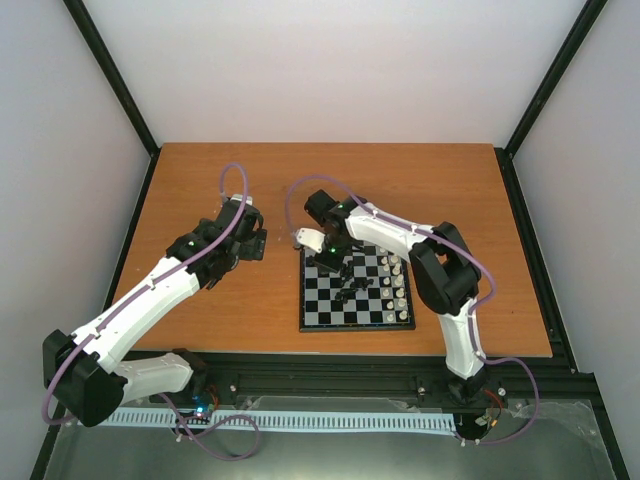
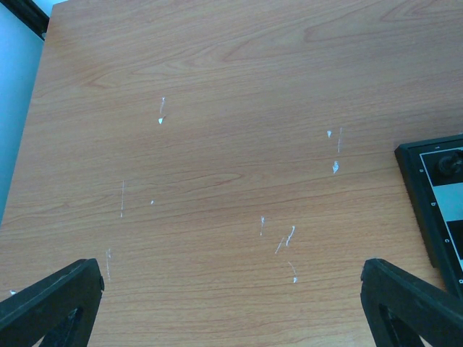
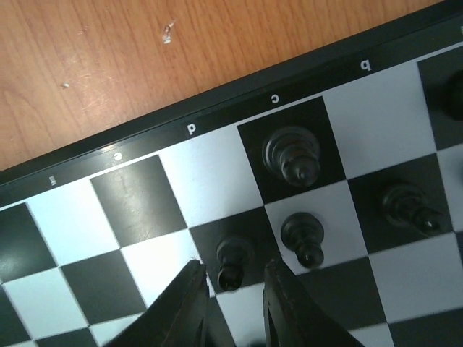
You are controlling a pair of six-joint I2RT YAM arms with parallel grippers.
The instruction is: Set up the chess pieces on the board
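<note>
Right wrist view: a black pawn (image 3: pixel 231 264) stands second row from the board's (image 3: pixel 217 108) left edge, among other black pieces (image 3: pixel 291 155). The right gripper (image 3: pixel 235 278) straddles it, fingers (image 3: pixel 188 303) slightly parted, probably setting it home. White pieces (image 1: pixel 398 280) line the right edge. The board lies near the table's (image 1: pixel 200 200) front edge; the left gripper (image 2: pixel 230 278), spread wide, hovers empty beside it.

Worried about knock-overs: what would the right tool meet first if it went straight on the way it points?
Probably the black pawn standing between the right tool's fingertips, on a dark square of the board; past it only the board itself. Depth is unclear.
</note>
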